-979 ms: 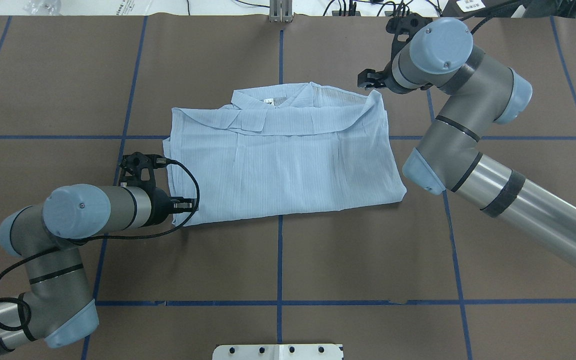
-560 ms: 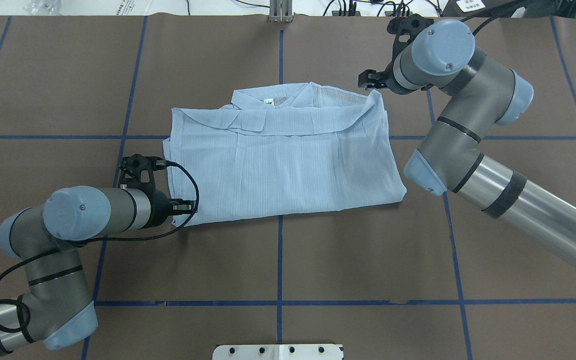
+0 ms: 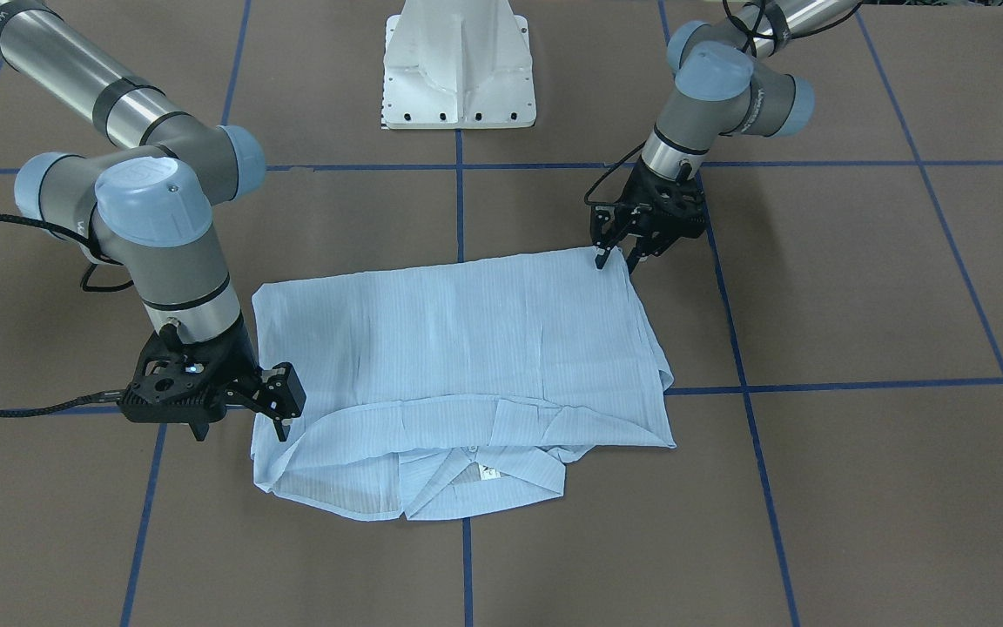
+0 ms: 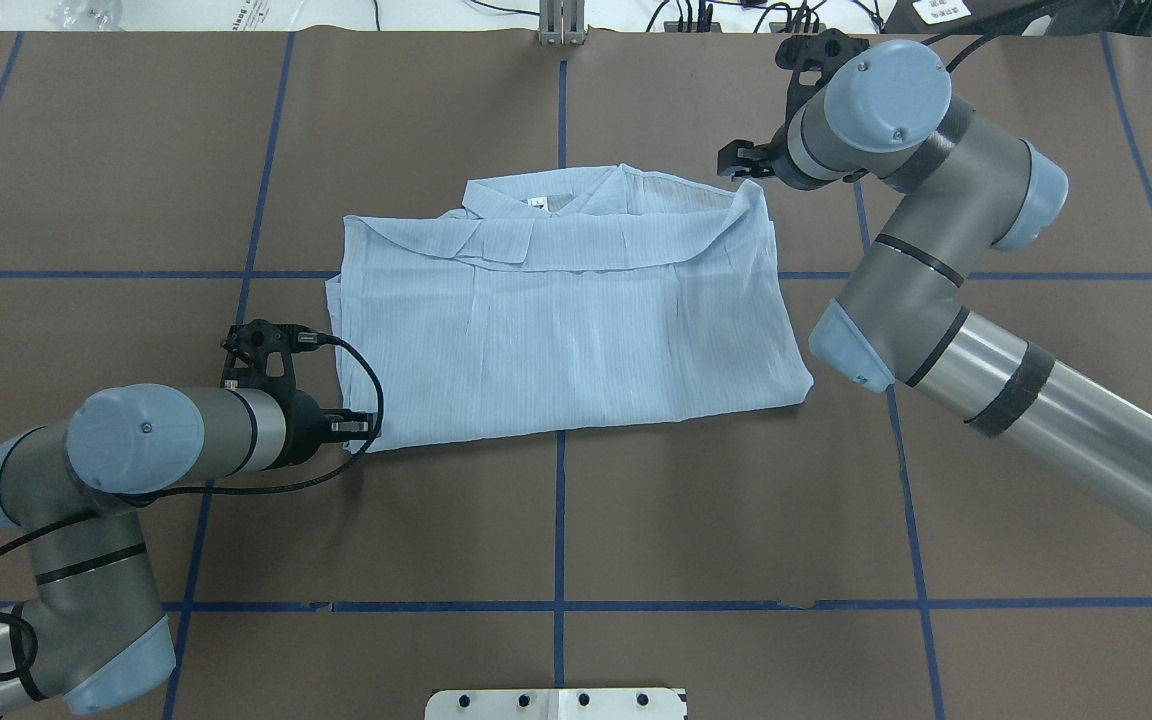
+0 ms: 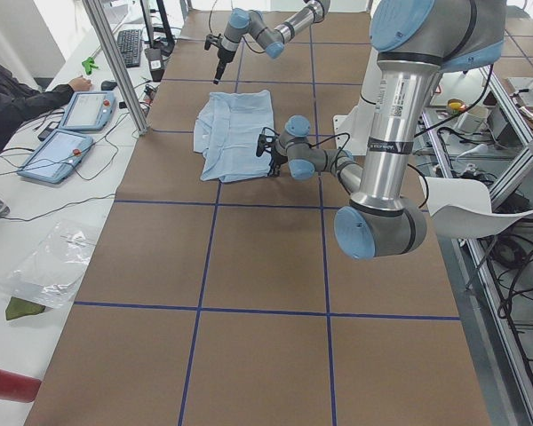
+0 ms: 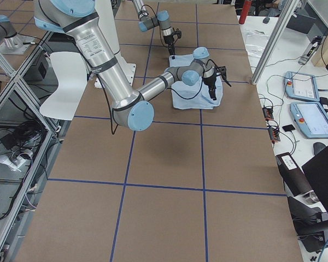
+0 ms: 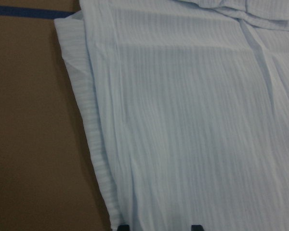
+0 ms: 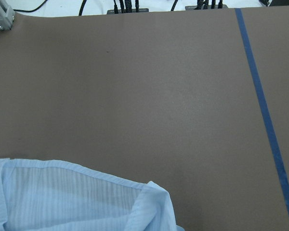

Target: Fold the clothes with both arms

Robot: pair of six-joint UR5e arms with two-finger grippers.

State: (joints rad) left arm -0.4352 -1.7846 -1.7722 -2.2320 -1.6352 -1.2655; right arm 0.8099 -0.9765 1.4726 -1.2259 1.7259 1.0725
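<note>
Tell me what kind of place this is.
Probably a robotics lab workcell: a table papered brown with a blue tape grid, aluminium framing, and teach pendants on a side bench by a person.

Folded light-blue striped shirt (image 4: 576,340), flat

Even bright overhead light, soft shadows; left wrist view blurred.

A thin, light blue striped shirt (image 4: 566,330) lies folded on the brown counter (image 4: 696,500), which is crossed by blue tape lines, collar on the far side. The black left tool (image 4: 364,425) meets the shirt's near left corner. The black right tool (image 4: 741,163) seems just beside its far right corner.
</note>
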